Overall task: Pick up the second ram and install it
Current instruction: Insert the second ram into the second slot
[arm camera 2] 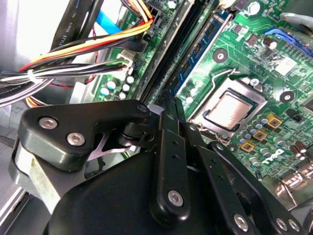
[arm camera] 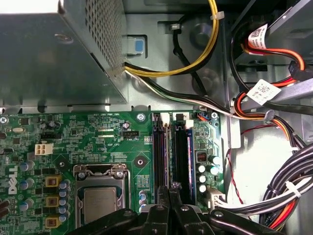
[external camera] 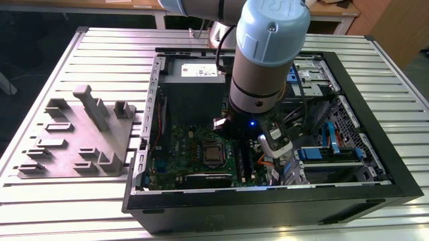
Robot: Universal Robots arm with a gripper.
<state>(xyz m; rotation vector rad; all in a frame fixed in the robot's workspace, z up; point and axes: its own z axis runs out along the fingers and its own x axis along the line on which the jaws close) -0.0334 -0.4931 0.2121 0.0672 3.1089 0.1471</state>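
Claw point(arm camera: 169, 198) fingers together over motherboard point(arm camera: 102, 142) memory slots point(arm camera: 173, 152), cable bundle point(arm camera: 288, 196) and power supply point(arm camera: 54, 54) close alongside.

This looks like a robotics lab or assembly test cell. A slatted aluminium bench point(external camera: 67, 201) carries an opened desktop computer case point(external camera: 268, 206), its green motherboard point(arm camera: 98, 137) and cable bundles point(arm camera: 288, 196) exposed. Beside it sits a grey moulded fixture tray point(external camera: 74, 135). An industrial robot arm point(external camera: 268, 55) reaches in, with wooden desks point(external camera: 338, 12) behind.
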